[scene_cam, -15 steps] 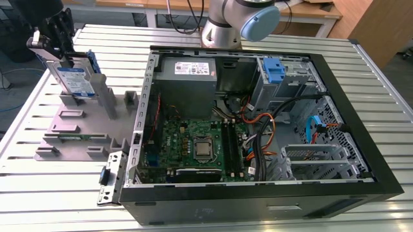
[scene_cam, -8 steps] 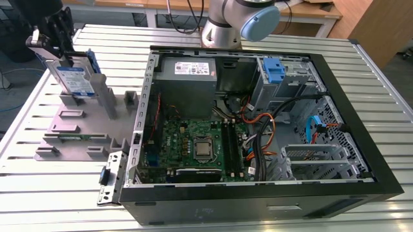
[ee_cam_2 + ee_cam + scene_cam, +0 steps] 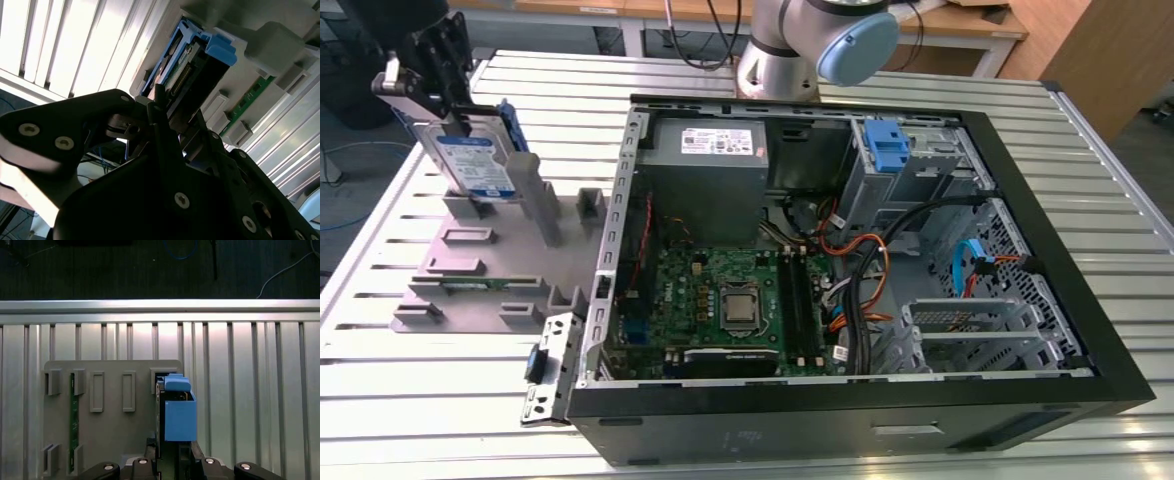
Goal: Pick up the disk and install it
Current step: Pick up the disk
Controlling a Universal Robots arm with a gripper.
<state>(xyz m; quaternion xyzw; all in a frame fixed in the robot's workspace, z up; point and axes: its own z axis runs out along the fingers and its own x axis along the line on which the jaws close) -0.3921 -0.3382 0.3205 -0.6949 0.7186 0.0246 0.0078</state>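
Gripper hangs straight over the disk and straddles its upper end; whether it clamps the disk I cannot tell. The disk stands upright just below the gripper, long axis vertical, its lower end in a slot of the grey rack on the surface. Upward the room is free. Well apart from the gripper, toward the exterior view's right, lies the open computer case, with its raised rim on the way.

1. Arm: a grey joint with a blue cap stands at the far centre of the scene.
2. Gripper: positioned at the exterior view's far left, pointing downward.
3. Fingers: closed against the upright disk, one on each side.
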